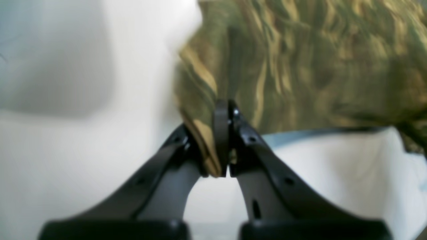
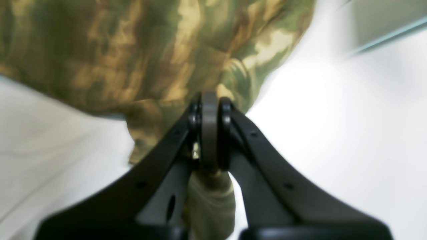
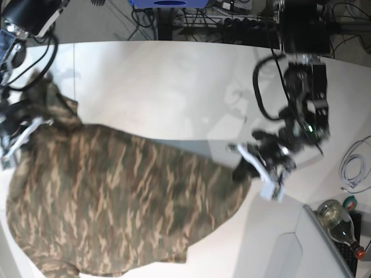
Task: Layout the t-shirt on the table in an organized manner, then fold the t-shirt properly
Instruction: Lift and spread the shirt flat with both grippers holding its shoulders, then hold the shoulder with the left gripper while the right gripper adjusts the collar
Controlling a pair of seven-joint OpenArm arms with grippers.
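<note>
The left gripper (image 1: 223, 140) is clamped on a folded edge of the t-shirt (image 3: 122, 197) at the scene's right. The right gripper (image 2: 210, 133) pinches the cloth at the far left. Between them the camouflage shirt hangs stretched over the near left of the table (image 3: 174, 87).

One camouflage-print cloth t-shirt (image 3: 116, 197) in olive, brown and tan spreads over the lower left of the base view. One large smooth white table (image 3: 174, 92) fills the middle. Two black robot arms show, one at the left edge (image 3: 17, 124), one at centre right (image 3: 301, 110). One clear glass bottle (image 3: 337, 222) and one coiled white cable (image 3: 355, 169) sit at the lower right.
</note>
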